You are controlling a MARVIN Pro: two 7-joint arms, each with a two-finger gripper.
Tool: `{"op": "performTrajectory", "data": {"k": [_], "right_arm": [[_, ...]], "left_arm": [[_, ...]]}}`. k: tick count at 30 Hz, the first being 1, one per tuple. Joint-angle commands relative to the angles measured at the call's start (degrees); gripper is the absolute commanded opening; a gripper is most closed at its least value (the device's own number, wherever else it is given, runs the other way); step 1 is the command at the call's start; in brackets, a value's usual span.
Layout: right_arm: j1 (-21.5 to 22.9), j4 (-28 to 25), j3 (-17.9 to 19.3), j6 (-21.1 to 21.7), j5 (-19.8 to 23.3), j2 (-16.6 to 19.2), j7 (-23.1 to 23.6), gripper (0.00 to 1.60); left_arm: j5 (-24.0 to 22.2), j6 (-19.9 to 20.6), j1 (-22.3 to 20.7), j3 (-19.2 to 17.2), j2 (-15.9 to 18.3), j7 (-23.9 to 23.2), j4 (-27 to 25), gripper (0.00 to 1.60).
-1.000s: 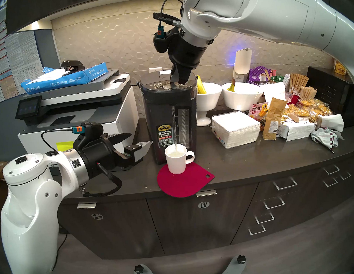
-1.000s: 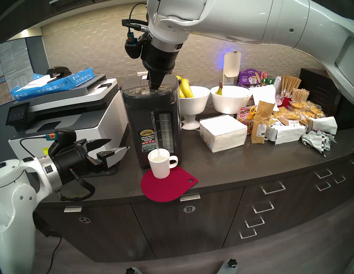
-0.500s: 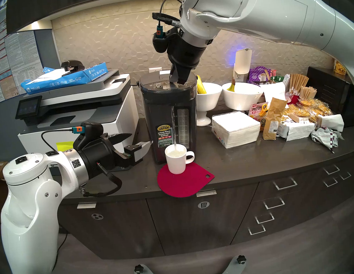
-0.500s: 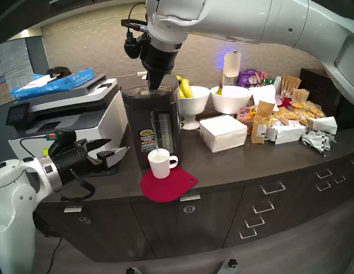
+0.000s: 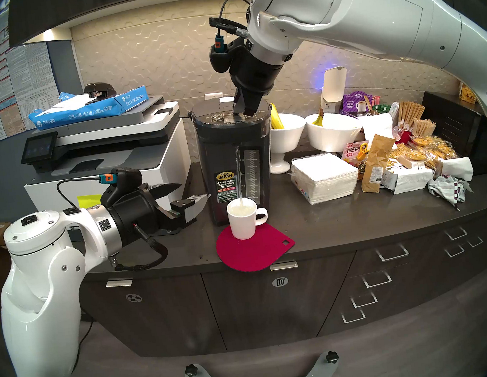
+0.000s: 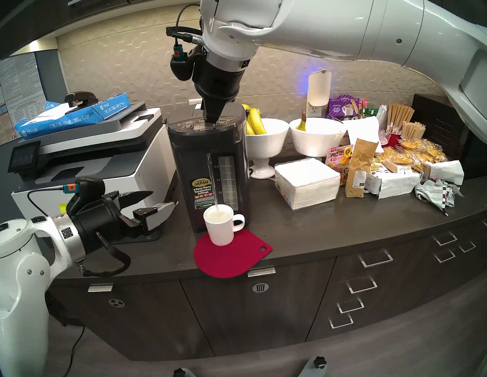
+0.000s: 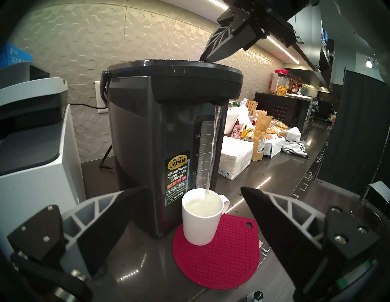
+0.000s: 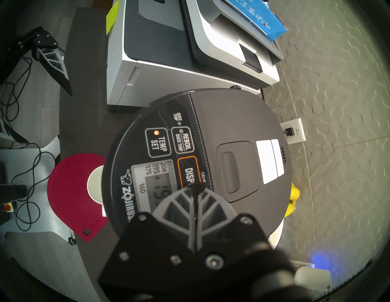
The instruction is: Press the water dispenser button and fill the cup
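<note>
The dark water dispenser (image 5: 235, 160) stands on the counter beside the printer. My right gripper (image 8: 196, 186) is shut, and its joined tips press down on the DISPENSE button (image 8: 188, 171), covering the key's right half. A stream of water (image 7: 213, 147) falls from the spout into the white cup (image 7: 201, 217), which stands on a red mat (image 5: 254, 250) in front of the pot and is nearly full. My left gripper (image 5: 195, 193) is open, level with the counter, a short way left of the cup and pot, with nothing between its fingers (image 7: 272, 213).
A white-grey printer (image 5: 105, 165) with a blue paper ream (image 5: 90, 108) stands left of the pot. Two white bowls (image 5: 287, 132) with bananas, a napkin stack (image 5: 323, 178) and snack bags (image 5: 413, 160) crowd the counter to the right. The mat overhangs the counter's front edge.
Water keeps streaming and the level in the cup has risen slightly. Neither arm has moved.
</note>
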Motion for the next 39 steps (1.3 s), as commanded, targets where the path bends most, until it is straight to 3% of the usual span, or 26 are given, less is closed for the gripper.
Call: {"op": "performTrajectory", "data": {"k": [1, 21, 33, 39], "right_arm": [[-2.71, -0.83, -1.08, -0.07, 0.66, -0.59, -0.4, 0.0], [-1.61, -1.69, 0.87, -0.07, 0.59, 1.19, -5.39, 0.0], [2.54, 2.62, 0.63, -1.0, -0.64, 3.9, -4.17, 0.0], [3.93, 3.61, 2.74, -1.58, -0.49, 4.88, -4.14, 0.0]], "left_arm": [[-0.01, -0.03, -0.04, -0.03, 0.0, -0.01, -0.69, 1.6], [0.0, -0.02, -0.02, -0.04, -0.01, 0.01, -0.72, 1.6], [0.0, -0.04, -0.06, -0.02, 0.0, -0.04, -0.66, 1.6], [-0.01, -0.04, -0.07, -0.01, 0.01, -0.04, -0.63, 1.6]]}}
